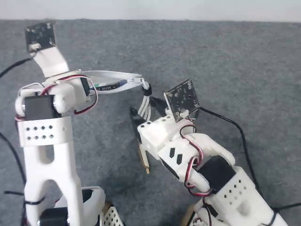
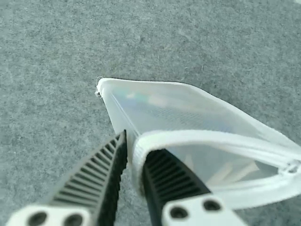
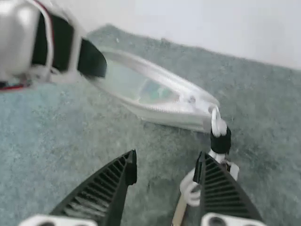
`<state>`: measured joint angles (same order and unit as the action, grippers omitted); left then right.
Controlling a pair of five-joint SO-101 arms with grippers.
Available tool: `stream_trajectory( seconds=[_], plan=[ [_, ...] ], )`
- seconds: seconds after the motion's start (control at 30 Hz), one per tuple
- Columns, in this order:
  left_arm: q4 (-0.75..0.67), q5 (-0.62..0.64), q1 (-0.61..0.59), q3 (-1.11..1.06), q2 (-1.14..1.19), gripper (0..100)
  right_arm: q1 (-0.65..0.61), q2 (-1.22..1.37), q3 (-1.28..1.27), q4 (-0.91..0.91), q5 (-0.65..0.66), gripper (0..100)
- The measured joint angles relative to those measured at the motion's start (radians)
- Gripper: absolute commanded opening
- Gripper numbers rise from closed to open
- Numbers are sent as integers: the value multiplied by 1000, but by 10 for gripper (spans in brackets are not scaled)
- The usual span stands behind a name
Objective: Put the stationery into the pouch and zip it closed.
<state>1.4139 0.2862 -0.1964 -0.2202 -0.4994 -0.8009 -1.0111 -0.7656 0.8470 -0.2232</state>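
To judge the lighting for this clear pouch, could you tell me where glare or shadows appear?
High view: even light, only faint shadows on the mat. Left wrist view: no hard glare on the pouch, contents show through. Right wrist view: soft sheen along its side.

Count as observed:

One pouch (image 1: 115, 81), translucent, upper centre of the high view. One zip pull cord (image 3: 218, 134) carrying one black bead (image 3: 220, 141). Pale sticks show through the pouch wall, but their number cannot be determined. One tan stick (image 1: 144, 159) on the tabletop (image 1: 244, 66), lower centre.

Two arms: left arm (image 1: 47, 136), right arm (image 1: 207, 165). Two hands: left hand (image 2: 134, 146), right hand (image 3: 167, 160), each with two black ribbed fingers.

Two camera boards: one board (image 1: 41, 35) upper left, one board (image 1: 182, 100) at centre.
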Motion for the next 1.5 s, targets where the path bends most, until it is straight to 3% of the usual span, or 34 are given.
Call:
stream_trajectory(
  seconds=[0.37, 0.63, 1.17, 1.5],
  plan=[
    [0, 0, -63, 0, 2, 10, 0, 0, 2, 184, 0, 191],
    [0, 0, -84, 0, 2, 10, 0, 127, 2, 195, -15, 191],
    [0, 0, -201, 0, 2, 10, 0, 483, 2, 78, -48, 191],
    [0, 0, -265, 0, 2, 10, -37, 704, 2, -103, -48, 191]
  ],
)
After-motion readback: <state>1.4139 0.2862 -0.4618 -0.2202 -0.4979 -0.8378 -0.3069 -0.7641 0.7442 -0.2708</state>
